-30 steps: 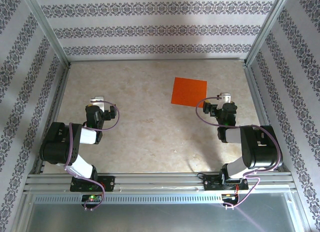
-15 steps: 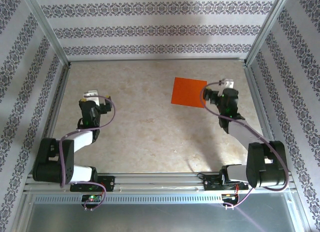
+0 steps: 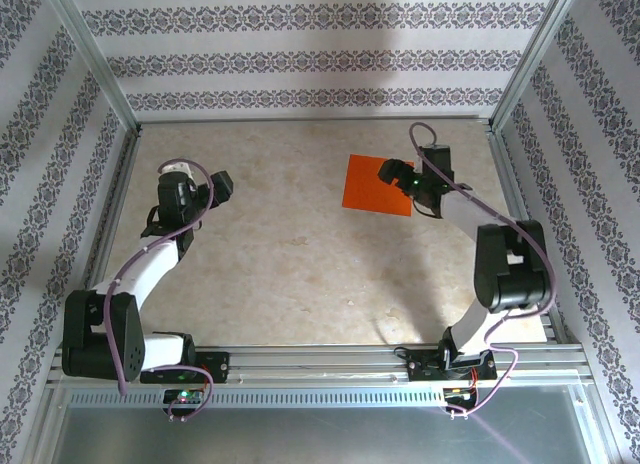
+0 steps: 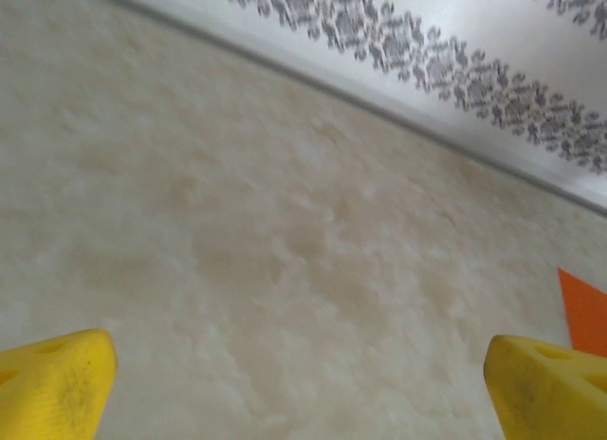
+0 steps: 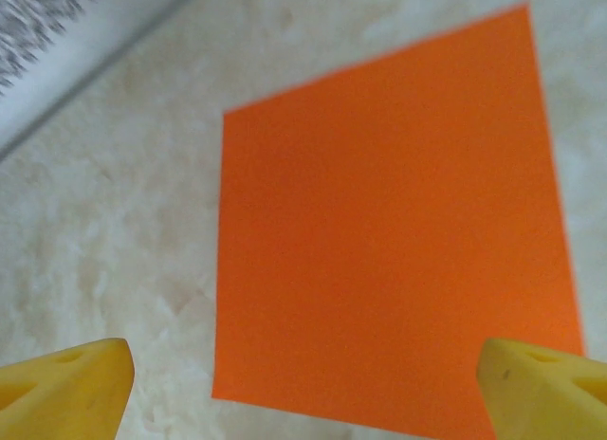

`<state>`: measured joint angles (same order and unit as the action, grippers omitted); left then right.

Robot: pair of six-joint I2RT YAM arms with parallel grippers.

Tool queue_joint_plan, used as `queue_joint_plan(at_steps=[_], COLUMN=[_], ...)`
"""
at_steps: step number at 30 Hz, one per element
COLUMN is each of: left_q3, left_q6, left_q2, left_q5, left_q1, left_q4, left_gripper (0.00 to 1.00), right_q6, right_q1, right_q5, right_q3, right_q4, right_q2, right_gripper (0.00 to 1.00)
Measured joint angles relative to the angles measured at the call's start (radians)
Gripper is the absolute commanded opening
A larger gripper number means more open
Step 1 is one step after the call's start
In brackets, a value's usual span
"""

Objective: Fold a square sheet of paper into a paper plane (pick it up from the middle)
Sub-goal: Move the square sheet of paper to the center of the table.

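Sheet (image 5: 389,222): flat, unfolded, toward table (image 3: 290,244) far-right corner.
Right gripper (image 5: 303,388): jaws wide, empty, above it; centre on its middle, descend straight.
Left gripper (image 4: 302,388): jaws wide, empty, near left edge.

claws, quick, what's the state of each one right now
left claw: open, holding nothing
right claw: open, pointed at the square sheet of paper, nothing held
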<state>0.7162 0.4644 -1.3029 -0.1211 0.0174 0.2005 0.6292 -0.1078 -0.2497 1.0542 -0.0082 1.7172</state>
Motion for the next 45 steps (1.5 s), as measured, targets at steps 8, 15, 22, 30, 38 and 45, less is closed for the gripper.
queue_joint_plan(at_steps=[8, 15, 22, 30, 38, 45], left_q3=[0.0, 0.003, 0.004, 0.021, 0.109, 0.138], left_q6=[0.071, 0.086, 0.088, 0.091, 0.09, 0.09], left_q2=[-0.058, -0.069, -0.092, -0.113, -0.146, -0.162], left_q5=[-0.138, -0.185, -0.212, -0.253, -0.299, -0.323], left_q1=[0.0, 0.0, 0.0, 0.0, 0.0, 0.0], left_q4=[-0.039, -0.058, -0.067, -0.074, -0.137, -0.22], left_gripper=[1.0, 1.0, 1.0, 1.0, 1.0, 1.0], right_q6=[0.031, 0.031, 0.047, 0.113, 0.269, 0.449], right_q1=[-0.074, -0.085, -0.096, -0.156, -0.354, -0.539], right_q5=[0.035, 0.071, 0.085, 0.083, 0.066, -0.008], right_q3=[0.19, 0.334, 0.369, 0.313, 0.204, 0.14], right_q4=[-0.098, -0.177, -0.247, -0.273, -0.265, -0.246], right_q2=[0.193, 0.333, 0.365, 0.323, 0.242, 0.196], right_gripper=[0.93, 0.93, 0.93, 0.94, 0.95, 0.94])
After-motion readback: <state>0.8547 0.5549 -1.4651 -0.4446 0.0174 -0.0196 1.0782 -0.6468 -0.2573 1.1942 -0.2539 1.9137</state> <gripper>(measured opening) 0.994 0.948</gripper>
